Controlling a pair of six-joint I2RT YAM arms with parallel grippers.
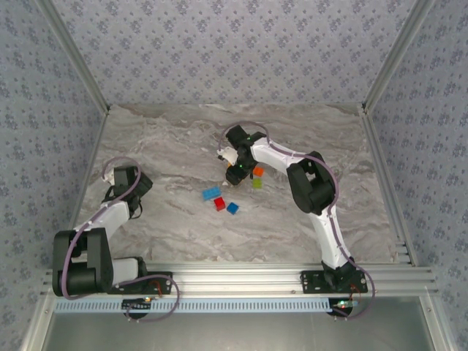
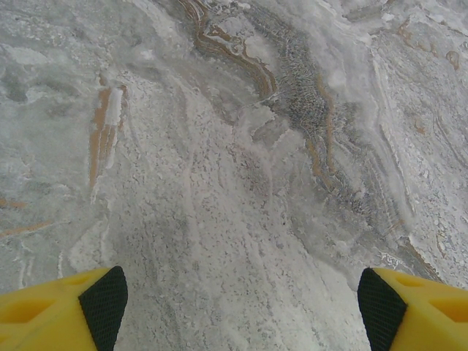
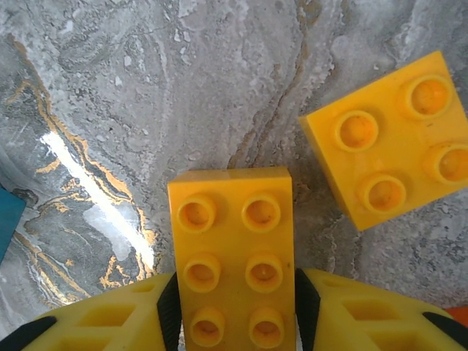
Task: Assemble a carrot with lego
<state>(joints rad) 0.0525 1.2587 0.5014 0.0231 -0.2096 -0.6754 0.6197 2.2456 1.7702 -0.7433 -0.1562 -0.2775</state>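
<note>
On the table (image 1: 168,234) no bricks are joined, so the carrot looks barely begun. The left gripper (image 2: 238,311) hangs spread over bare marble. The right gripper (image 3: 238,311) pinches a long yellow brick (image 3: 230,241), with a square brick (image 3: 391,139) just beside it. A blue brick (image 1: 211,193), a red brick (image 1: 219,204) and a green brick (image 1: 257,183) lie loose nearby.

The left arm (image 1: 110,219) sits folded, left claw (image 2: 241,311) spread wide, while the right arm (image 1: 311,186) reaches forward, right claw (image 3: 235,311) pinching a yellow brick (image 3: 232,234).
</note>
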